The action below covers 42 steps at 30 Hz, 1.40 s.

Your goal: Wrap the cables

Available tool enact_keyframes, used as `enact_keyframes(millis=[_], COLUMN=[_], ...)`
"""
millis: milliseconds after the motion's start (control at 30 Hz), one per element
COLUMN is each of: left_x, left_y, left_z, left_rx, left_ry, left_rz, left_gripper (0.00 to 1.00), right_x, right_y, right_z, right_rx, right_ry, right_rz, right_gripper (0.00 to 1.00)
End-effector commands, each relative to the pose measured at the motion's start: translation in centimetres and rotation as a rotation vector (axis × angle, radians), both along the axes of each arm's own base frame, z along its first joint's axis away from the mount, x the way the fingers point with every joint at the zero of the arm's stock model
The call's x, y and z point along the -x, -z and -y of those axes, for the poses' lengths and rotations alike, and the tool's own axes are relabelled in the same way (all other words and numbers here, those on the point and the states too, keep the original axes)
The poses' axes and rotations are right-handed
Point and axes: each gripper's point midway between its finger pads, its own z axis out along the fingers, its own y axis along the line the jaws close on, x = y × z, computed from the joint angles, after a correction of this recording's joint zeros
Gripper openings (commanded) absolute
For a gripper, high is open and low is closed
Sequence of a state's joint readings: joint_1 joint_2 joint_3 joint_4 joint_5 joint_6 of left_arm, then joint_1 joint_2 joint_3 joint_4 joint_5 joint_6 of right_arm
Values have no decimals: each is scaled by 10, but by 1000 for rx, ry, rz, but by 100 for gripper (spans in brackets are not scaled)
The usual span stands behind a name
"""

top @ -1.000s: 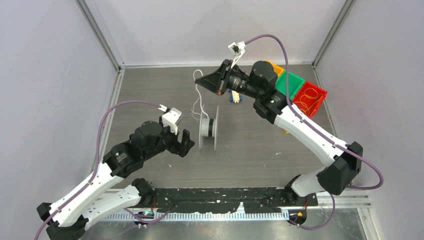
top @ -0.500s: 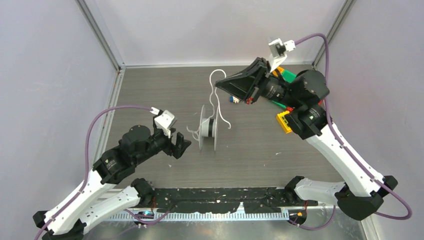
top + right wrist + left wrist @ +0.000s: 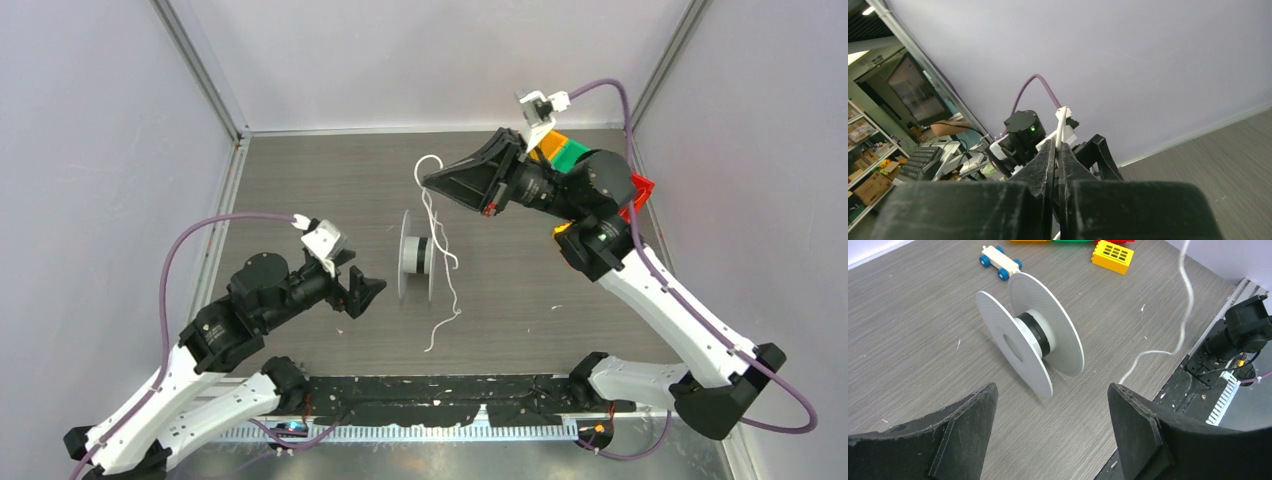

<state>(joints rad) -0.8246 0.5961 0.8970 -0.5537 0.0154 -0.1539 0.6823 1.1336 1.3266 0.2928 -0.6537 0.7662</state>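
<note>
The right gripper [image 3: 430, 184] is clamped shut on the white cable [image 3: 431, 215], raised above the far middle of the table [image 3: 300, 180]. In the right wrist view its two fingers [image 3: 1047, 155] press together with the cord pinched between them and a short end sticking up past the tips. From that pinch a small loop stands above the tips. The rest of the cable hangs down, passes just to the right of the grey spool [image 3: 417, 256] and dangles in loose bends above the tabletop, its free end hanging nearer the arm bases. Whether any cable is wound on the hub cannot be told. The spool stands on edge at the table's centre, its two discs upright and a black-banded white hub between them. The left gripper [image 3: 365, 294] hovers just left of the spool with its jaws spread wide and nothing between them, facing the near disc. Beyond the spool, the left wrist view shows a small white toy car with blue wheels [image 3: 1000, 262] and a yellow brick [image 3: 1112, 256]. Orange, green and red bins [image 3: 570, 155] are grouped at the far right corner behind the right arm. Plain walls close the table on three sides, and a black taped strip [image 3: 430, 385] runs along its near edge. Bare wood grain lies around the spool on the left, far and near sides.
</note>
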Motion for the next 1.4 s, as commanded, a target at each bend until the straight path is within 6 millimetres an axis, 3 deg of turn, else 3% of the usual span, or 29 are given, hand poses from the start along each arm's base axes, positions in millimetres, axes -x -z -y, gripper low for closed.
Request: enact_keyframes(millis=[0,367,533,833,933,1200,1367], left_x=[-15,-31,-34,-48,-51,-54,-57], left_y=[-1,40,54,76,80,75,81], left_z=[6,25,30,40,37,25,29], left_rx=[39,68,86,57,60,60,44], left_ry=[-62,-101,-113,-135,-154,-200,-194], left_rz=[-9,-96,-122,-141,-126,-80,-89], left_gripper=[83,83,83,77,76,77,74], right_x=[-22,-96,-132,-159,-151,-87,-68], right_y=[15,27,48,63,51,51,39], right_z=[-14,-46,-37,-21,-14,9,8], right_rx=[-32,-176,-202,-252,-314,-320,-321], right_ry=[14,0,86,199,194,257,232], right_rz=[-39,-292,-386,-468,-509,-501,-469], right_gripper=[5,5,6,5,5,5,5])
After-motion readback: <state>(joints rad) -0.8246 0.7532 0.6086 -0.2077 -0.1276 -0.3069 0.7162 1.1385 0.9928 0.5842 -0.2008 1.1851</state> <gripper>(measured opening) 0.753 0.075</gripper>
